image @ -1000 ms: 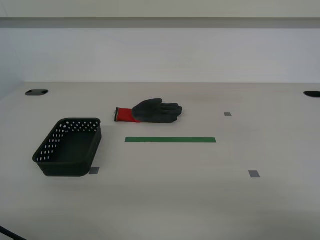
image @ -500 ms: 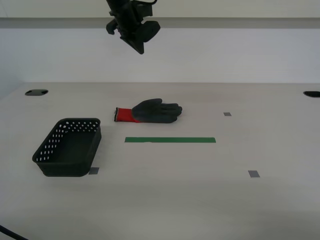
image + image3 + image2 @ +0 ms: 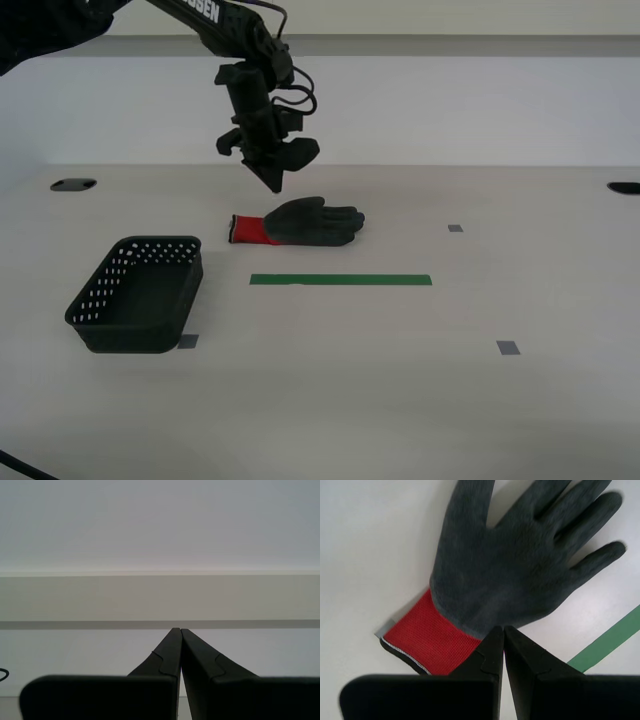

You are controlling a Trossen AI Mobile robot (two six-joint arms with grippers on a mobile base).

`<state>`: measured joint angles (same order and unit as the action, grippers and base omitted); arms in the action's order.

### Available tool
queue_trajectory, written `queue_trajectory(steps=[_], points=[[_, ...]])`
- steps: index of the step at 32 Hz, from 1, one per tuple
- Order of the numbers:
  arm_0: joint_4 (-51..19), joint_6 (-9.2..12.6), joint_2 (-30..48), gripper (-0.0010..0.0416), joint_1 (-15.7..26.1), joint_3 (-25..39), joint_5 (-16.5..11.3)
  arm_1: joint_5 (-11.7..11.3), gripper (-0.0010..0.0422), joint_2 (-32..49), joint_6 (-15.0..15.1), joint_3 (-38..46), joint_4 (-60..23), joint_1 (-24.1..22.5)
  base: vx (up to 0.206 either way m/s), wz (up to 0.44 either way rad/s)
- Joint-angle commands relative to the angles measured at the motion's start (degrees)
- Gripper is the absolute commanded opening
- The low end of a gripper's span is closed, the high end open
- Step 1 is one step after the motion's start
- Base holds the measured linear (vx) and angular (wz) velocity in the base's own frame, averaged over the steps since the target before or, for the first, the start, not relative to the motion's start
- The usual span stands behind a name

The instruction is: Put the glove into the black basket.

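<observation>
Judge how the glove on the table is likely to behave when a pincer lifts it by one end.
The glove lies flat and thin, so it will probably droop rather than hold its shape. It looks light for its size. Its grey palm seems textured and the red cuff knitted, so it likely won't slip, roll or tip.

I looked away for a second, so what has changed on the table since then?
An arm has swung in from above and come down: my second pincer now hangs just above the glove, near its red cuff, jaws shut and holding nothing. A second ago only the pincer showed, higher up. The glove, the black basket and the green tape strip lie where they were.
</observation>
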<state>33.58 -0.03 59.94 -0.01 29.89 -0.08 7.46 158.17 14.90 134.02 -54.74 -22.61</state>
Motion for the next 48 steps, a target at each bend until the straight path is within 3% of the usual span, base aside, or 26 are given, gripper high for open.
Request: queue_trajectory(steps=[1,4,5,7,8,14,20,25,33,35,36,38,48], points=[[0.17,0.02,0.00,0.0001,0.00,0.07,0.17,-2.27,0.0000,0.96,-0.11,0.00,0.81,0.00,0.000,0.000],[0.02,0.02,0.00,0.0000,0.00,0.07,0.17,-4.46,0.0000,0.96,0.04,-0.11,3.02,0.07,0.000,0.000],[-0.02,0.02,0.00,0.0001,0.00,0.07,0.17,-7.93,0.0000,0.92,0.04,0.20,3.65,0.39,0.000,0.000],[0.02,0.00,0.00,0.0001,0.00,0.07,0.17,-10.05,0.0000,0.92,0.00,0.15,3.61,0.74,0.000,0.000],[-0.04,0.02,0.00,0.0000,0.00,0.07,0.17,-11.21,0.0010,0.92,-2.40,-0.22,2.08,1.99,0.000,0.000],[-0.24,0.00,0.00,0.0001,0.00,0.07,0.17,-11.39,0.0085,0.92,-6.03,-2.32,0.20,5.49,0.000,0.000],[-0.26,0.02,0.00,0.0000,0.00,0.07,0.17,-11.32,0.0139,0.92,-6.99,-2.89,0.13,6.75,0.000,0.000],[-0.24,0.02,0.00,0.0001,0.00,0.07,0.17,-9.55,0.0174,0.92,-10.62,-2.89,-0.96,6.75,0.000,0.000],[-0.24,0.02,0.00,0.0001,0.00,0.07,0.17,-8.61,0.0189,0.94,-12.74,-7.28,-0.26,6.64,0.000,0.000],[-0.24,0.02,0.00,0.0001,0.00,0.07,0.17,-7.32,0.0190,0.94,-13.92,-8.41,0.31,6.58,0.000,0.000],[-0.24,0.02,0.00,0.0001,0.00,0.07,0.17,-4.26,0.0190,0.94,-15.10,-10.01,1.79,6.36,0.000,0.000],[-0.20,0.02,0.00,0.0001,0.00,0.07,0.17,-2.10,0.0190,0.94,-16.04,-11.34,3.72,6.01,0.000,0.000],[-0.24,0.02,0.00,0.0001,0.00,0.07,0.17,-2.95,0.0190,0.94,-17.33,-12.26,8.39,4.55,0.000,0.000]])
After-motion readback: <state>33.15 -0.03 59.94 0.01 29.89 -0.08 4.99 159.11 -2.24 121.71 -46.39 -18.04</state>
